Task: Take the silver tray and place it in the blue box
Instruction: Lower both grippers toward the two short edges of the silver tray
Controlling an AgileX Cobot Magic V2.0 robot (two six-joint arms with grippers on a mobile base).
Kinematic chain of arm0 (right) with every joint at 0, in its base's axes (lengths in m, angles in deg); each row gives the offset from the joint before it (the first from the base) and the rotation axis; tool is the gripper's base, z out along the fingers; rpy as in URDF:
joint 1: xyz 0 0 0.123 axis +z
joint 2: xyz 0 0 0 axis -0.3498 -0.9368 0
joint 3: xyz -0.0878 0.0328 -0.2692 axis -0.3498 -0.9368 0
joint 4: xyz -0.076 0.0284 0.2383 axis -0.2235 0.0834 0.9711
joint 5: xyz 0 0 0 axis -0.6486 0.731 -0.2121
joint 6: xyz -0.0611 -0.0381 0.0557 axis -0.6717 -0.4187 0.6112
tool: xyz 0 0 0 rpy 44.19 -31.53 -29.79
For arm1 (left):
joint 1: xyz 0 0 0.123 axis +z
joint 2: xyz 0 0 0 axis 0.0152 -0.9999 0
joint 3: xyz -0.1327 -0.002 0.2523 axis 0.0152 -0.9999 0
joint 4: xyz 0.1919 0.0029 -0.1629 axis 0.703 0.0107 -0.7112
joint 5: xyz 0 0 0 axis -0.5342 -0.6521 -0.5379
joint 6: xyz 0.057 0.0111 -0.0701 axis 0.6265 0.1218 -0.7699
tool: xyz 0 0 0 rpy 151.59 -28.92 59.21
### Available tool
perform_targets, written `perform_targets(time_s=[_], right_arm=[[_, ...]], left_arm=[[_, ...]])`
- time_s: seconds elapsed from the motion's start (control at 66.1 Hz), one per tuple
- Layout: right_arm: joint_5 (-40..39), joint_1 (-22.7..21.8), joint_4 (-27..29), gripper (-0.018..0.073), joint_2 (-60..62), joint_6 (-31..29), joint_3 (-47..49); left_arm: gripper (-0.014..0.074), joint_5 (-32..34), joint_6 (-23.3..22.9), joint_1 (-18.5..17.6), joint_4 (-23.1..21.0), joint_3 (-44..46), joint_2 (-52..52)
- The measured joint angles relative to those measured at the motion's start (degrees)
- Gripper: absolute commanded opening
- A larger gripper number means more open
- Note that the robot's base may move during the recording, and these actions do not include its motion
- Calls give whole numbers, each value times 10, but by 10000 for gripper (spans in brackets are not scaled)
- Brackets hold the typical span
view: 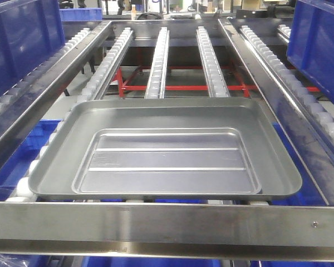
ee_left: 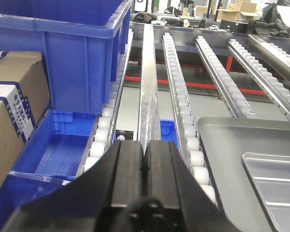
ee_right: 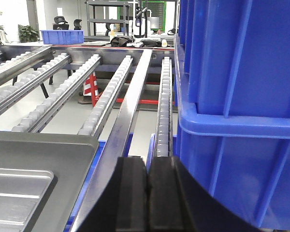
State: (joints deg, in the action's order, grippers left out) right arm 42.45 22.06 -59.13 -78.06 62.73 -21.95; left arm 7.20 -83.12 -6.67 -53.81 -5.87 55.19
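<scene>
I see the silver tray (view: 167,150) resting on roller rails (view: 157,61), with the blue box (view: 317,44) at its two o'clock. The left end effector (ee_left: 144,145) and right end effector (ee_right: 147,162) are both pressed together.

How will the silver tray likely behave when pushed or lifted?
The silver tray looks like rigid sheet metal, so probably stiff. Its shiny surface may be slippery. Resting on rollers, it would likely glide when pushed.
</scene>
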Motion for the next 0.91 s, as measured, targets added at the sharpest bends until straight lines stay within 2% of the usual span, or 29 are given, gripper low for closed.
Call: perform_targets(time_s=[0.711, 0.907], right_arm=[[0, 0, 0, 48, 0, 0, 0], [-39, 0, 0, 48, 0, 0, 0]], left_arm=[[-95, 0, 0, 0, 0, 0, 0], [-95, 0, 0, 0, 0, 0, 0]])
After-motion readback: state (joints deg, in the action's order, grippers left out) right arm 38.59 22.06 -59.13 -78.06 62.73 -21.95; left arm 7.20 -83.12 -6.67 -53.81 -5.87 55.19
